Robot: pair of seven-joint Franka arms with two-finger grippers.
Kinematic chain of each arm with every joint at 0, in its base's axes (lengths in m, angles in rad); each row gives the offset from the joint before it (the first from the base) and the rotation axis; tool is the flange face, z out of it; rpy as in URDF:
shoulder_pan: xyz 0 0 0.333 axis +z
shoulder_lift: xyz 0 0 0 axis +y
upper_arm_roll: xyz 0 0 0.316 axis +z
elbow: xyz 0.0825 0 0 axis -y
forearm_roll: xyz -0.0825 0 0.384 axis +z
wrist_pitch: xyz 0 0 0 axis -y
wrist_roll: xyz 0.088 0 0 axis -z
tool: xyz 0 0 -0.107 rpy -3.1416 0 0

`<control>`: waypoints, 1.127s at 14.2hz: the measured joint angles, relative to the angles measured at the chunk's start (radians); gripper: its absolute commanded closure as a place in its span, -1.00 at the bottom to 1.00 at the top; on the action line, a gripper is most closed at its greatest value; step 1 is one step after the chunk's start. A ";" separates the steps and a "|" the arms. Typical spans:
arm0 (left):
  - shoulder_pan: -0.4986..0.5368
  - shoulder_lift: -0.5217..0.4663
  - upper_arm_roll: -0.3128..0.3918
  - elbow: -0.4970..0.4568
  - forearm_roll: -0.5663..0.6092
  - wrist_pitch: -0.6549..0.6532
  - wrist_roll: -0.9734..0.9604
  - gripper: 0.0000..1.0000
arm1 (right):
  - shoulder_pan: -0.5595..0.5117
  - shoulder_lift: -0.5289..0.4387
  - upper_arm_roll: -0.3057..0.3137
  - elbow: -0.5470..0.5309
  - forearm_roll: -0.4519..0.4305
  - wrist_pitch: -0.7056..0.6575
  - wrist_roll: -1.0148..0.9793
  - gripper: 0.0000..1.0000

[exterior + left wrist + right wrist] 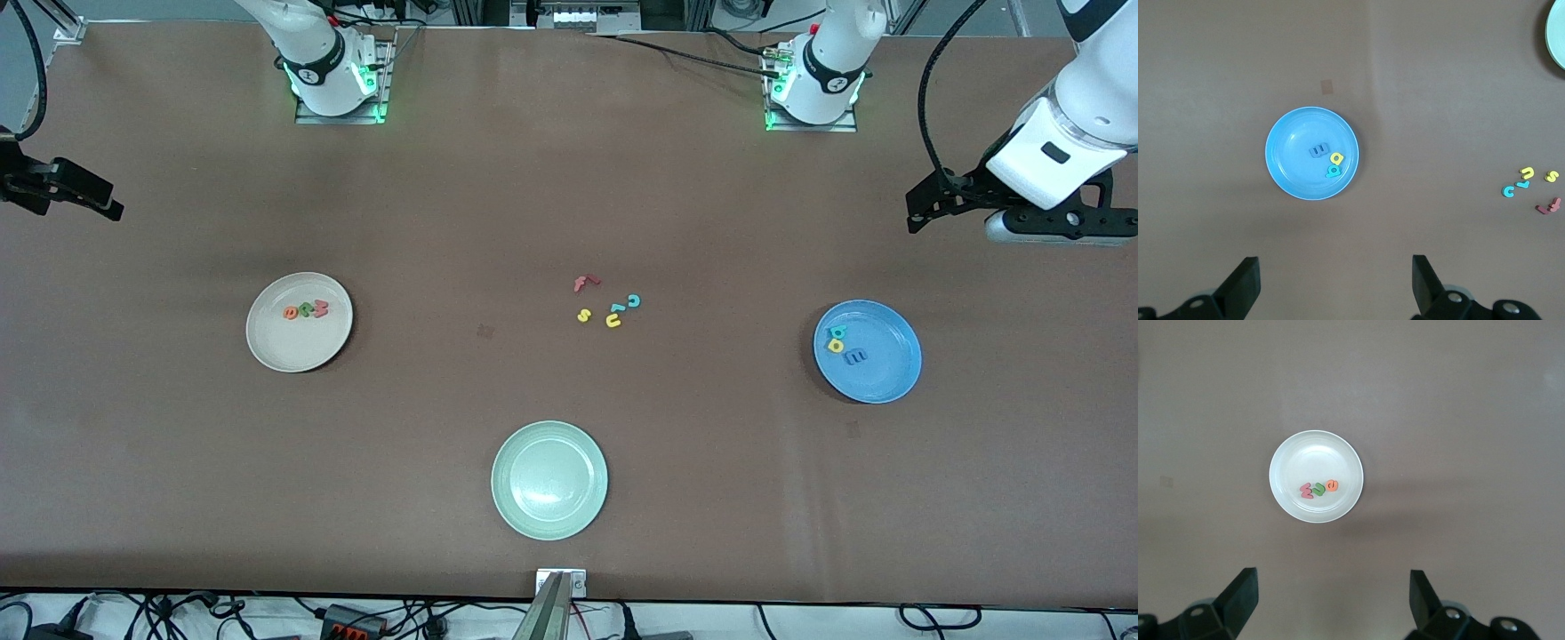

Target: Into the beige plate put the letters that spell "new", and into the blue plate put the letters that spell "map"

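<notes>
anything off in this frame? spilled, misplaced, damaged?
Nothing stands out. The orange e, dark green n and pink w foam letters lie in the round beige plate; the blue m, teal a and yellow p foam letters lie in the round blue plate. The leftover foam letters sit loose mid-table.

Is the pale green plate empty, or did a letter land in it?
Empty: the pale green plate shows only its bare surface, no letter in it.

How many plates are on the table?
3. The beige plate sits toward the right arm's end, the blue plate toward the left arm's end, and the pale green plate between them, nearest the front camera.
</notes>
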 measured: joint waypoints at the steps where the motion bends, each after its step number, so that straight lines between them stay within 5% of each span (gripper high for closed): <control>1: 0.000 0.000 0.000 0.000 0.000 0.000 0.000 -1.00 | 0.000 0.000 0.000 0.000 0.000 0.000 -0.001 -1.00; 16: -0.001 0.000 -0.009 0.000 0.000 0.000 -0.001 -1.00 | -0.009 -0.001 0.000 -0.012 -0.025 -0.007 -0.024 -1.00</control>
